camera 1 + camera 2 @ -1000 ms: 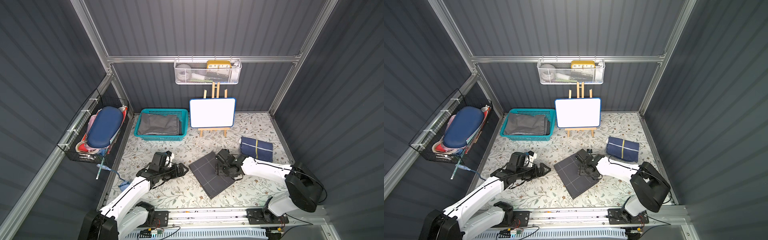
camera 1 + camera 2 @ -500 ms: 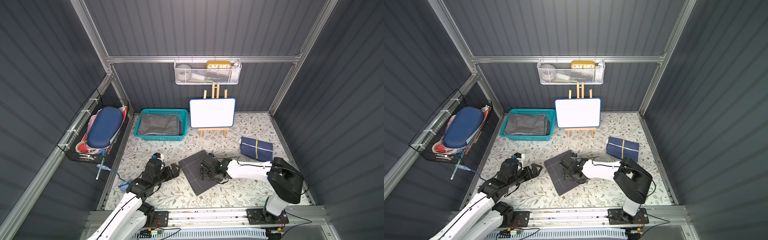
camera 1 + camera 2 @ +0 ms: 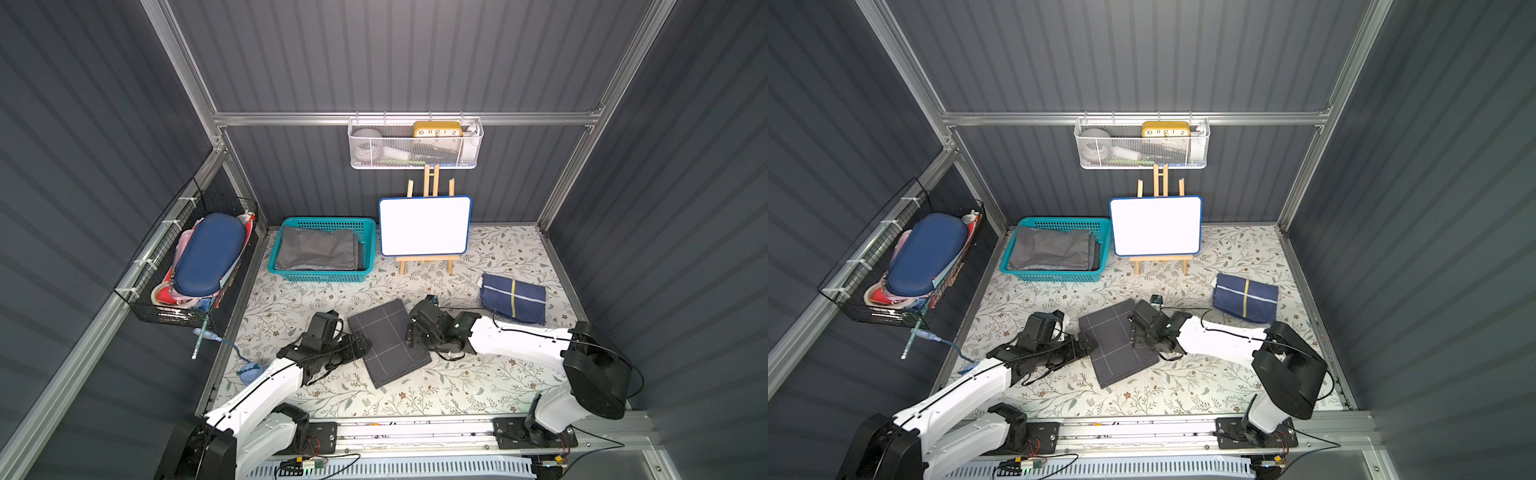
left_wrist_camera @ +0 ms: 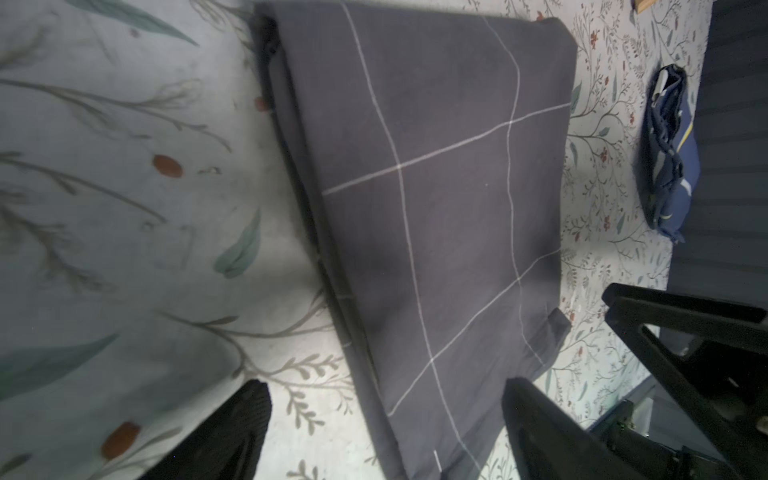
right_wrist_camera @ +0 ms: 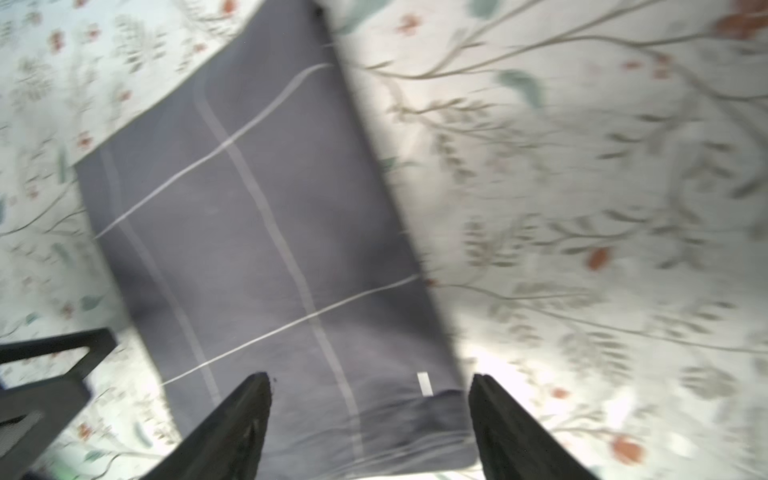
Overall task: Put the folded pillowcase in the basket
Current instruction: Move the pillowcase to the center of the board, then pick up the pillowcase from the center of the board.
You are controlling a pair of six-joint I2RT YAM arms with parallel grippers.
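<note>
Left gripper (image 4: 384, 384): jaws wide apart, nothing held. In the left wrist view one finger (image 4: 232, 428) is over the bare mat (image 4: 124, 208) and the other (image 4: 552, 436) is at the far side of the pillowcase (image 4: 436, 187), so a corner of the cloth lies between them. Contact with the cloth cannot be confirmed.

Right gripper (image 5: 369, 378): jaws parted, not clamped. The right wrist view is blurred. It shows a folded corner of the pillowcase (image 5: 257, 249) between the two fingers (image 5: 237, 424), and I cannot tell whether they touch it.

In both top views the left gripper (image 3: 359, 347) (image 3: 1084, 347) is at the pillowcase's left edge and the right gripper (image 3: 411, 332) (image 3: 1133, 332) at its right edge.

Pillowcase (image 3: 388, 343) (image 3: 1115, 345): dark grey with thin white grid lines, folded, lying flat and askew on the floral mat (image 3: 457, 390) between the two grippers. It is well apart from the basket.

Basket (image 3: 324, 276) (image 3: 1054, 274): teal, at the back left of the mat, just beside a whiteboard (image 3: 424, 226) on a wooden easel. A grey cloth (image 3: 318, 249) lies folded inside.

A blue cloth (image 3: 513, 297) lies on the mat at the right, apart from the pillowcase
</note>
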